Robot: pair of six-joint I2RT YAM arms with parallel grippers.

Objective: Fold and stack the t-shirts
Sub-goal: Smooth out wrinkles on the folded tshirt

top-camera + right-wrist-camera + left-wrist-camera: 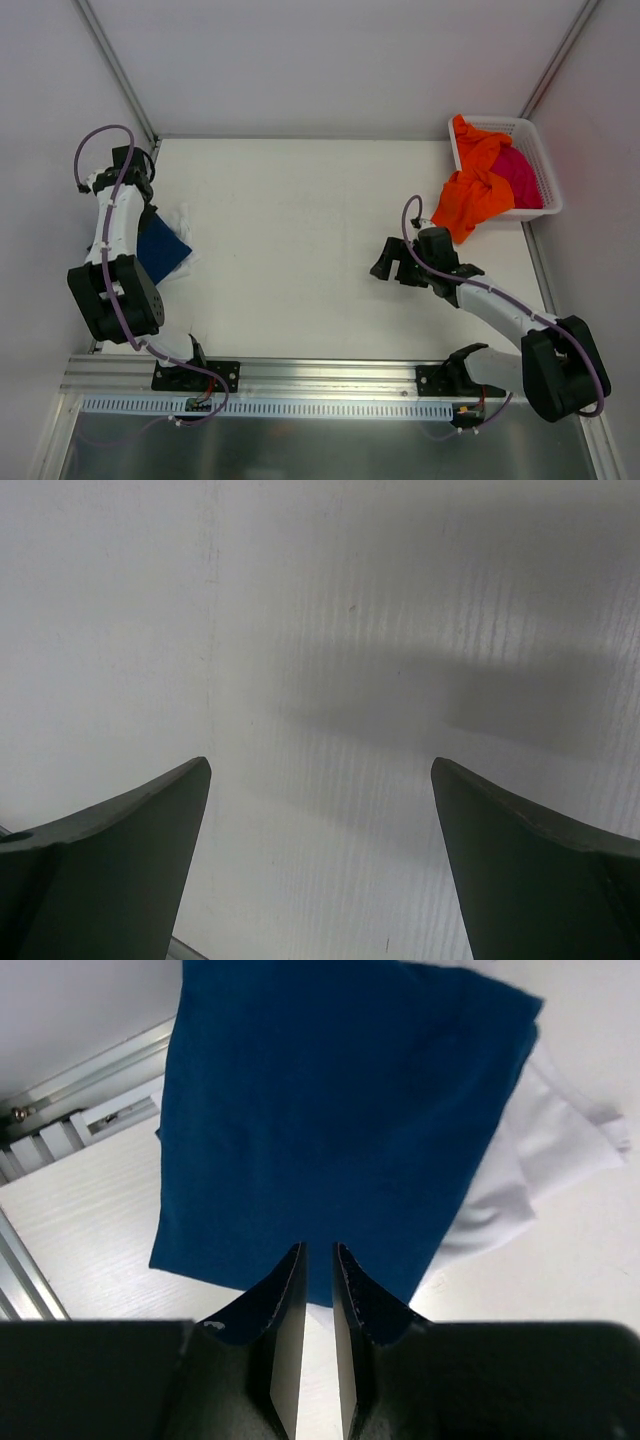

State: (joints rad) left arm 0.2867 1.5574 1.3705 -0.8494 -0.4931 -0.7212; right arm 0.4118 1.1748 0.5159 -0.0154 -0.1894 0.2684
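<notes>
On the white bench [300,250] the basket [540,205] holds the magenta tee [520,175] and the overhanging orange tee [475,195], the navy tee [330,1110] lies on the white tee [550,1150] far left, the left end effector [318,1260] is nearly closed and apparently empty, and the right end effector [320,765] gapes empty, so tugging the orange one could drag the basket.

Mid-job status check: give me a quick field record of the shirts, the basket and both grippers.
stack: navy t-shirt folded on top of white t-shirt, left side of table
basket: orange t-shirt draped over rim, magenta t-shirt inside
left gripper: slightly open, empty, at navy t-shirt's edge
right gripper: open, empty, over table
</notes>
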